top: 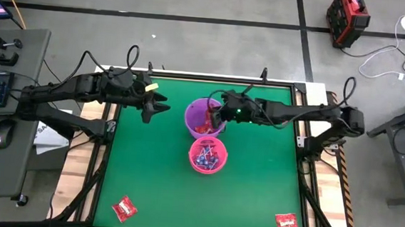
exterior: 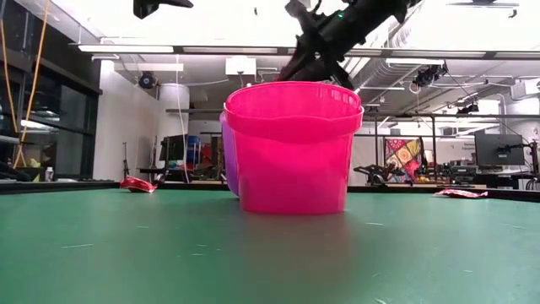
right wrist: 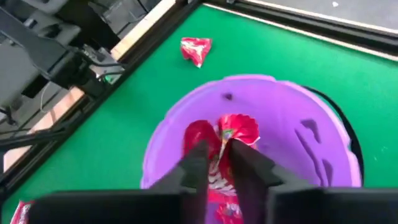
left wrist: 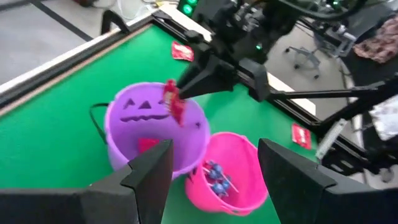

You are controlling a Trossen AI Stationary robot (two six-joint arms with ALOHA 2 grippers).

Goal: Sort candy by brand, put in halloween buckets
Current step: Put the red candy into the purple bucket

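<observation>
Right now the right gripper [right wrist: 214,163] hangs over the mouth of the purple bucket [top: 196,115], its fingers starting to let go of a red packet [left wrist: 173,102] that dangles by one edge above the opening. That packet looks light and limp: a thin crinkly wrapper that folds and droops from wherever it is pinched, so a grip on a corner or short edge seems enough, though glossy film can slip if the pinch is shallow. More red packets already lie inside the purple bucket, and blue-headed lollipops [top: 206,157] fill the pink bucket [top: 217,165], which touches it on the near side. Two loose packets remain at the table's near edge, one toward the left corner [top: 124,208] and one toward the right [top: 287,222]; lying flat on the green mat [top: 254,196], they will likely need the fingertips pressed down to catch a raised crimped end. Both buckets look like light plastic that a bump could push aside. Meanwhile the left gripper [top: 161,106] waits beside the purple bucket with its fingers spread and nothing between them.
</observation>
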